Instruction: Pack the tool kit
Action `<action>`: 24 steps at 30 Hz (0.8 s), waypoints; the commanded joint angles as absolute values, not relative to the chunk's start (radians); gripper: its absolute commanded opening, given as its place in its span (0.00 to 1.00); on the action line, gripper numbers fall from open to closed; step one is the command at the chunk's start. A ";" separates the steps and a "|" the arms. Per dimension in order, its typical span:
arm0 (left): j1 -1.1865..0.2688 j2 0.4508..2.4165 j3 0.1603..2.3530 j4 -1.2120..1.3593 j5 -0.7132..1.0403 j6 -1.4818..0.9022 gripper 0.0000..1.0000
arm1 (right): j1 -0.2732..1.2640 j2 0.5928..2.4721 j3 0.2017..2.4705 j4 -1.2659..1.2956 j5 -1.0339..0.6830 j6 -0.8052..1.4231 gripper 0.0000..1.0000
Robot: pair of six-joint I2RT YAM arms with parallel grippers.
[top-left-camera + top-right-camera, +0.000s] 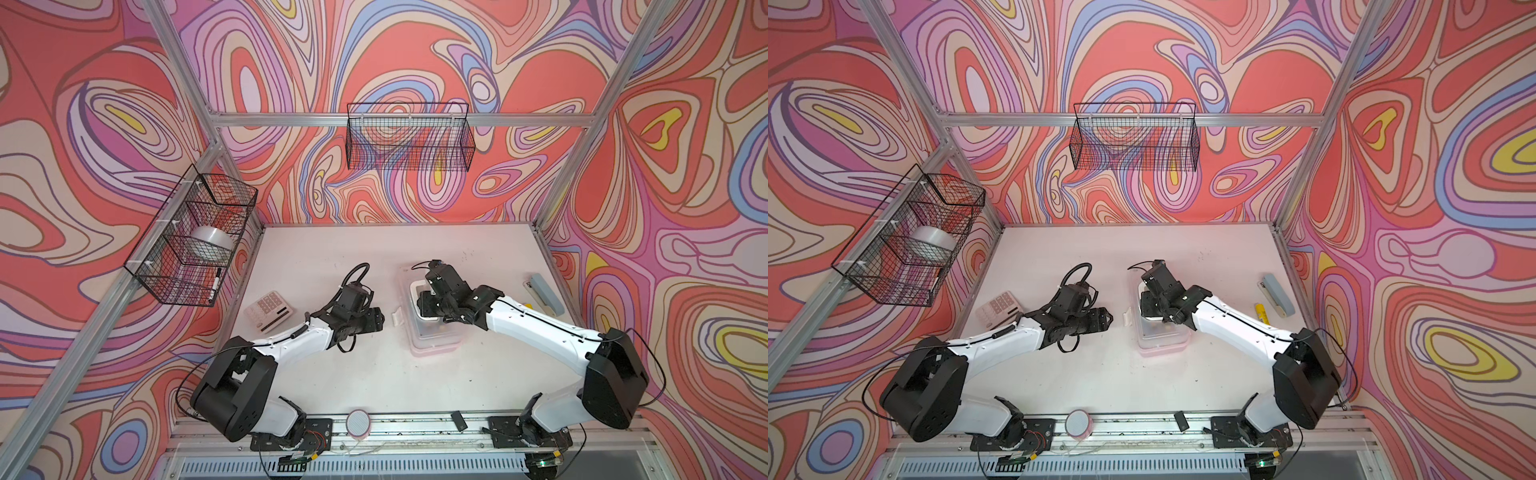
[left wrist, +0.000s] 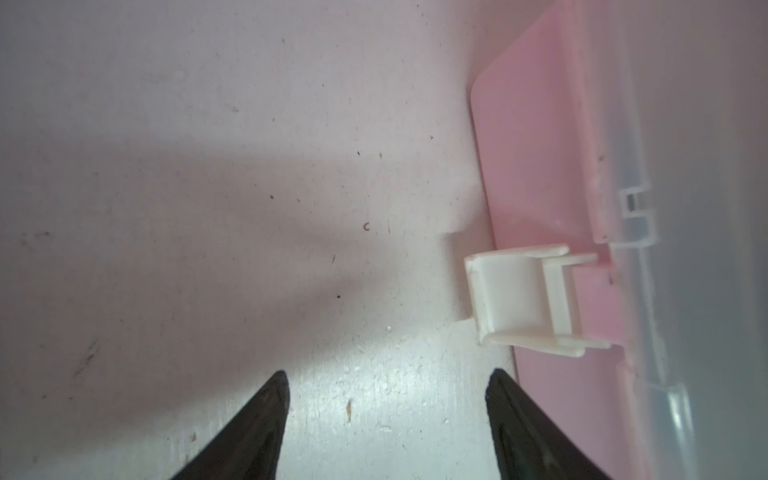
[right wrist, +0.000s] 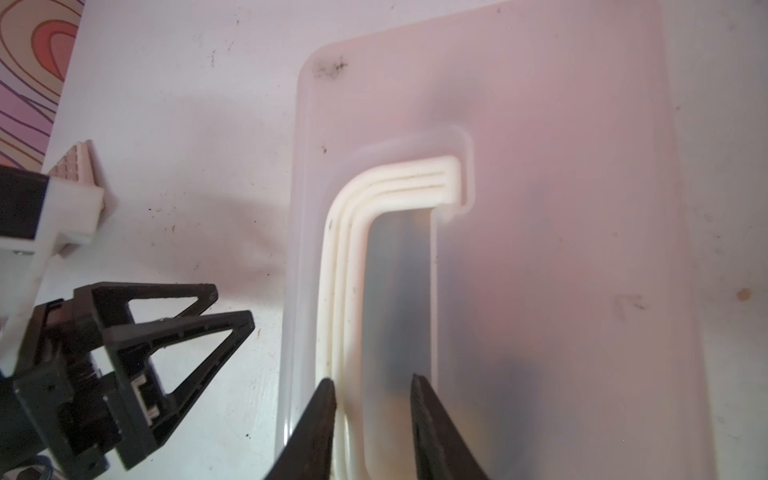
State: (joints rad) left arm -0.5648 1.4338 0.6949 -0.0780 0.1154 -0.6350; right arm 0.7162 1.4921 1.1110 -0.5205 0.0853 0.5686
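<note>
The tool kit (image 1: 434, 345) lies mid-table in both top views, a pale pink case (image 2: 540, 166) under a shut translucent lid (image 3: 561, 249). My right gripper (image 3: 372, 399) hangs over the lid, pointing down. Its jaws are slightly apart and straddle the long bar of the white handle (image 3: 345, 257). One finger touches the bar's outer side and the other stands clear inside the recess. My left gripper (image 2: 388, 382) is open and empty, low over the table just left of the case. The white latch (image 2: 515, 295) sticks out ahead of its fingertips. The tools inside are blurred.
A pinkish calculator (image 1: 269, 311) lies left of the left arm. A grey-blue bar (image 1: 546, 293) and a yellow item (image 1: 1261, 311) sit at the right edge. Wire baskets (image 1: 191, 241) hang on the walls. A round disc (image 1: 358, 423) rests on the front rail.
</note>
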 commanded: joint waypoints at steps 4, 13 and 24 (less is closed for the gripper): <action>-0.623 1.432 0.647 0.042 0.096 -0.610 0.75 | 0.707 1.504 1.094 -0.543 0.053 0.551 0.33; -0.704 1.431 0.577 0.148 0.045 -0.649 0.74 | 0.706 1.495 1.071 -0.524 0.036 0.570 0.32; -0.816 1.488 0.531 0.250 -0.148 -0.643 0.72 | 0.706 1.493 1.051 -0.512 0.050 0.563 0.31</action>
